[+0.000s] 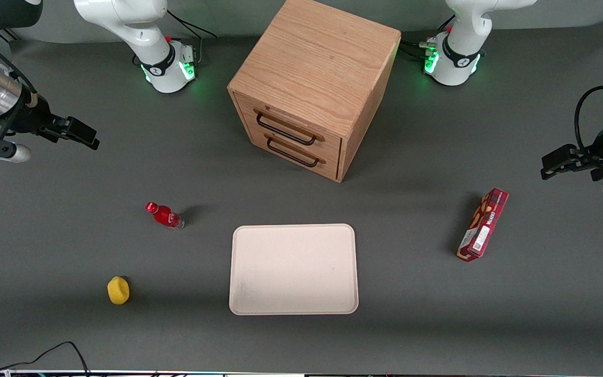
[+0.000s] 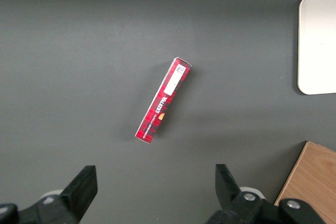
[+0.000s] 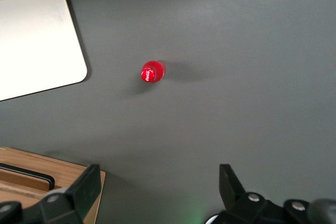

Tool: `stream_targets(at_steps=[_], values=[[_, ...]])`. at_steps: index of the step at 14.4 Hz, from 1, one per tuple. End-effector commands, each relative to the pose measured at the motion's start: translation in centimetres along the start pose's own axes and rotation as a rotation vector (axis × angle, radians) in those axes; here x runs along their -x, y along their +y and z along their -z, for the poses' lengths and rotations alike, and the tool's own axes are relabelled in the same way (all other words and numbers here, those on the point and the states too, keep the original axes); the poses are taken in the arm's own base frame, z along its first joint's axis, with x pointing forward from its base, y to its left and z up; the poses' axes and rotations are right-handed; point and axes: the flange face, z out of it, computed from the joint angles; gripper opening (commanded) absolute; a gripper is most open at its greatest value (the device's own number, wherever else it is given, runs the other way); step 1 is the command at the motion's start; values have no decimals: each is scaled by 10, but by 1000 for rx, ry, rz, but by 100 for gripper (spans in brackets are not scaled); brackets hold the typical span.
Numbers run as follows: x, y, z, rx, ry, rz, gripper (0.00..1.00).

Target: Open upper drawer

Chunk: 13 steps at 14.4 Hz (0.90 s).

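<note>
While one wooden cabinet (image 1: 314,84) sits at the middle of the gray table (image 1: 71,324), its two drawers are both shut: the upper drawer (image 1: 288,125) with its black bar handle (image 1: 286,131), and the lower drawer (image 1: 295,150) beneath it. One white tray (image 1: 293,269) lies nearer the front camera than the cabinet. One red bottle (image 1: 164,215) stands upright, and one yellow object (image 1: 118,290) lies nearer the camera than it, both toward the working arm's end. One red box (image 1: 482,224) lies toward the parked arm's end. The gripper (image 1: 79,133) hovers above the table at the working arm's end, well apart from the cabinet, fingers (image 3: 84,190) spread wide, holding nothing.
</note>
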Motion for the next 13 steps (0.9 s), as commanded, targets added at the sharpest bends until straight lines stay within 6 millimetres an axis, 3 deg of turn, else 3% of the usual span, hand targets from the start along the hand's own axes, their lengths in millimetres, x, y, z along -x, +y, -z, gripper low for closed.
stream_targets(at_steps=[1, 9, 10, 13], values=[[0, -2, 8, 11, 8, -18, 100], [-6, -13, 21, -11, 33, 1, 100], [-3, -21, 25, -23, 38, 9, 100], [23, -76, 29, -18, 30, 135, 100]])
